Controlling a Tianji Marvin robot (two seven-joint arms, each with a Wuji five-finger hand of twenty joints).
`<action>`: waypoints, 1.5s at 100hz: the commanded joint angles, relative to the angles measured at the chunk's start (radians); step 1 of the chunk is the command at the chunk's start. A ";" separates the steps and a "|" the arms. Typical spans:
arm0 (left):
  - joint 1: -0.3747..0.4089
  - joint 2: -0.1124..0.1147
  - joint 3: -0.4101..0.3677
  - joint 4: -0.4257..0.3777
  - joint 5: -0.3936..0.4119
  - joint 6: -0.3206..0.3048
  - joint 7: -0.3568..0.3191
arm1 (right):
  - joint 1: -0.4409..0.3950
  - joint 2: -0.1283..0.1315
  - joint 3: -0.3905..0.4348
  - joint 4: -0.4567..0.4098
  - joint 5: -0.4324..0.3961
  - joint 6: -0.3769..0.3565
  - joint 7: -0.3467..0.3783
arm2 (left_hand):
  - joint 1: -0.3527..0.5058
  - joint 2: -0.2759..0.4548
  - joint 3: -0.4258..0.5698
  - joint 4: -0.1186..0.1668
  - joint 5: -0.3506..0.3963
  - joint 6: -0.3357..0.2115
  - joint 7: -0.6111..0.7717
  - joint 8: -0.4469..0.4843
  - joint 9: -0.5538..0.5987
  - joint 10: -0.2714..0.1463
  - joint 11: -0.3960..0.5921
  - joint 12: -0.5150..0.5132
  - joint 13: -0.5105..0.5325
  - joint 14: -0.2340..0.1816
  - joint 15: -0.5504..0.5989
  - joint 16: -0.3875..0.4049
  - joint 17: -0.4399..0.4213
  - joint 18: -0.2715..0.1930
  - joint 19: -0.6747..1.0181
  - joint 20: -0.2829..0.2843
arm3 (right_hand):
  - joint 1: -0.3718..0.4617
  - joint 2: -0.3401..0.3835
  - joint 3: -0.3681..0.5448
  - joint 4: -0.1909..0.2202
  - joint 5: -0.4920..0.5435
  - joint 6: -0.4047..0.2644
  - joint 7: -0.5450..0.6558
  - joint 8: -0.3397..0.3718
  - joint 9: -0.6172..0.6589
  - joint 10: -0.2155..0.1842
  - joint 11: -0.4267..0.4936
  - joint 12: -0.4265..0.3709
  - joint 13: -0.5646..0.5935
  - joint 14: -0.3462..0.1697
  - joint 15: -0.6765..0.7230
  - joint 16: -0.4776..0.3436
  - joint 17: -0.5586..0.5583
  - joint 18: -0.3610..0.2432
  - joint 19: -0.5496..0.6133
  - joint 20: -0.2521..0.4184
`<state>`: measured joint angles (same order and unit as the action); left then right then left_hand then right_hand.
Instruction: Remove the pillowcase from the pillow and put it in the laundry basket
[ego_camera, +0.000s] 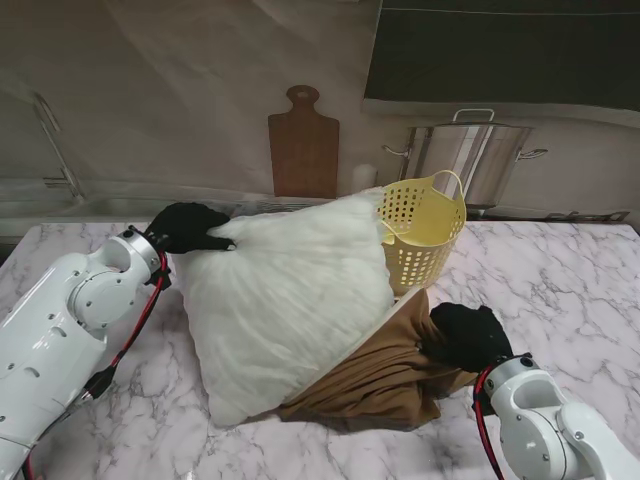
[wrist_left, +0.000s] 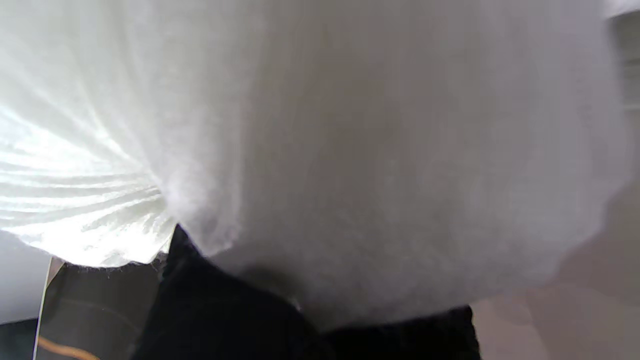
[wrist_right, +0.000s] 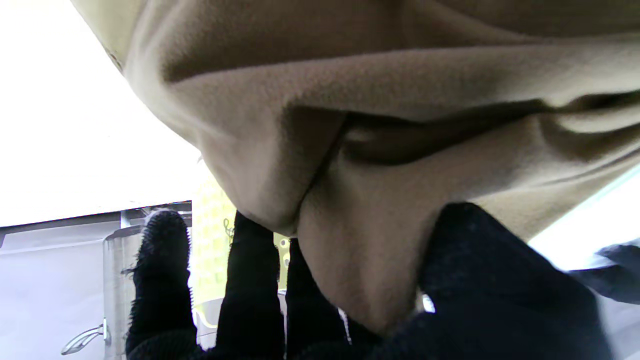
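A bare white pillow (ego_camera: 285, 300) lies tilted across the middle of the table, most of it out of its brown pillowcase (ego_camera: 385, 375). The pillowcase is bunched around the pillow's near right end. My left hand (ego_camera: 185, 227), in a black glove, is shut on the pillow's far left corner; the left wrist view is filled with white pillow (wrist_left: 350, 150) against the glove (wrist_left: 225, 320). My right hand (ego_camera: 466, 335) is shut on the pillowcase's right edge, and the right wrist view shows brown cloth (wrist_right: 375, 210) pinched between thumb and fingers (wrist_right: 250, 290). The yellow laundry basket (ego_camera: 425, 235) stands behind the pillow's far right corner.
A wooden cutting board (ego_camera: 303, 145) leans on the back wall. A steel stockpot (ego_camera: 470, 155) stands behind the basket. Marble tabletop (ego_camera: 560, 290) shows to the right of the basket and near the left arm.
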<state>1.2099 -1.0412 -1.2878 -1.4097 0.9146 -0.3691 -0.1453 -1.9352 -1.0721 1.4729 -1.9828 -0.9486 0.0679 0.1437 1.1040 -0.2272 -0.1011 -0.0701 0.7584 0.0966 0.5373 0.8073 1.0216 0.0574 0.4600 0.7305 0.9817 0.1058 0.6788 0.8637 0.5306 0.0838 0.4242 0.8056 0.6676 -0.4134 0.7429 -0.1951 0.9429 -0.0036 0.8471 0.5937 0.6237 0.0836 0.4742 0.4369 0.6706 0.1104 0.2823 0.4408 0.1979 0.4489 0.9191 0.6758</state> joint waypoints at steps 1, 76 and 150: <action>0.001 0.016 -0.008 0.018 0.012 0.019 -0.034 | -0.041 0.006 0.006 -0.021 -0.018 -0.005 0.001 | 0.144 0.052 0.099 0.069 0.006 -0.075 0.037 0.019 0.000 -0.043 0.025 0.002 0.005 -0.023 0.013 0.003 -0.018 0.001 0.742 -0.003 | 0.043 0.005 0.062 0.039 0.056 0.026 0.095 0.053 0.008 -0.024 0.016 0.005 0.007 -0.020 0.012 0.015 -0.001 -0.007 0.018 -0.004; 0.034 0.046 -0.086 0.081 0.101 0.112 -0.157 | -0.193 -0.037 0.191 -0.076 -0.130 0.107 -0.258 | 0.147 0.060 0.100 0.072 -0.006 -0.085 0.010 -0.010 -0.017 -0.040 -0.047 -0.016 -0.040 0.026 -0.071 -0.046 -0.102 0.074 0.708 -0.025 | 0.061 0.033 0.014 0.045 0.041 0.019 0.080 0.070 0.034 -0.027 0.012 0.015 0.034 -0.021 0.017 0.021 0.013 -0.018 0.037 -0.004; 0.062 0.043 -0.037 -0.018 0.204 0.126 -0.145 | 0.119 -0.025 -0.182 0.059 -0.011 0.010 -0.277 | 0.118 0.096 0.094 0.064 -0.038 -0.102 -0.015 -0.009 -0.235 0.039 -0.212 -0.181 -0.236 0.064 -0.321 -0.196 -0.273 0.157 0.534 -0.072 | 0.056 0.068 -0.024 0.021 -0.010 -0.019 0.045 0.038 0.072 -0.029 0.030 0.013 0.089 -0.019 0.035 0.025 0.042 -0.010 0.047 -0.018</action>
<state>1.2780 -0.9883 -1.3321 -1.4155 1.1229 -0.2455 -0.2821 -1.8098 -1.0895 1.3034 -1.9342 -0.9595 0.0726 -0.1554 1.1111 -0.1633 -0.0850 -0.0575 0.7403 0.0966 0.5004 0.7793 0.8290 0.0802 0.2511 0.5651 0.7585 0.1434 0.3655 0.6811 0.2810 0.2025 0.4157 0.7440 0.6886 -0.3924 0.7233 -0.1831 0.9511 0.0139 0.8890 0.6467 0.7002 0.0597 0.4904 0.4505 0.7453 0.1008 0.3073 0.4528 0.2366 0.4425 0.9521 0.6698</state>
